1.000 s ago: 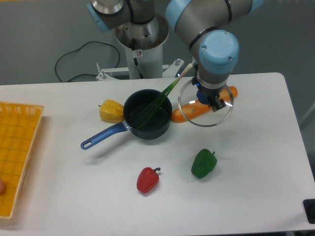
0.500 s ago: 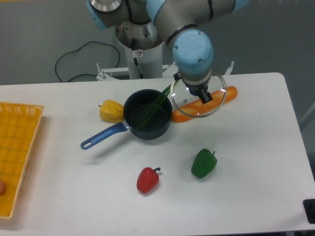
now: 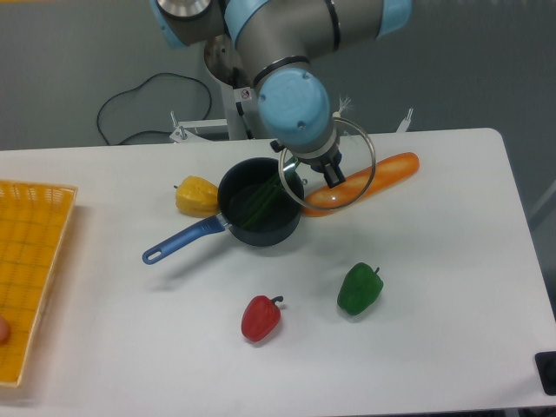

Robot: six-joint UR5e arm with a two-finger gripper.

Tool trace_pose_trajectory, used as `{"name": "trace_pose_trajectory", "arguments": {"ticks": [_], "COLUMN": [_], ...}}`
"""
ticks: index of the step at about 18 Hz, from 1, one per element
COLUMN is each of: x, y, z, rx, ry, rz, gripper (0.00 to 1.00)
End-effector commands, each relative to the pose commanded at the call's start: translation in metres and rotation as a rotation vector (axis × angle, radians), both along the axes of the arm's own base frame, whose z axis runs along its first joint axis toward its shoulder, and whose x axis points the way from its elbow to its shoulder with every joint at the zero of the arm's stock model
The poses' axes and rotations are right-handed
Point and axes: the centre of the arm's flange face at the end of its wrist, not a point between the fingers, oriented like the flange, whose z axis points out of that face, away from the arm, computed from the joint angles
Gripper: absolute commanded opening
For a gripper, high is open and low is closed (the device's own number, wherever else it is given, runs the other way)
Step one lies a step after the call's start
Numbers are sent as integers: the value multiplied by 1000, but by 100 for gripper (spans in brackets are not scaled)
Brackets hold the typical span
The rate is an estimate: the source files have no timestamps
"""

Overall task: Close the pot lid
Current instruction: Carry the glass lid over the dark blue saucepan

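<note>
The pot (image 3: 259,214) sits open on the white table (image 3: 434,287), its blue handle (image 3: 181,241) angling down-left, green stalks (image 3: 261,198) leaning inside it. Just up and to the right of the pot hangs the gripper (image 3: 323,165), clamped on the knob of the lid (image 3: 328,165), though the knob itself is hidden under the wrist. The glass disc is in the air, tilted, its left rim overlapping the pot's right edge, the rest hanging over the orange baguette (image 3: 369,178) beside the pot. A yellow pepper (image 3: 196,195) touches the pot's left side. Below the pot lie a red pepper (image 3: 261,317) and, to the right of that, a green pepper (image 3: 360,288). Far left of the pot, an orange basket (image 3: 30,261).
</note>
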Motion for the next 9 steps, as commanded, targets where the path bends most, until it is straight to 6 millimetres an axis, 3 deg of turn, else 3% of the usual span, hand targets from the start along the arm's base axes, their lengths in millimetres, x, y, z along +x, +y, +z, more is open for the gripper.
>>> {"name": "trace_pose_trajectory", "arguments": {"ticks": [9], "x": [34], "y": [15], "z": [-20], "rx": [-68], "ry": [30], "rz": [-7], "gripper": [41]}}
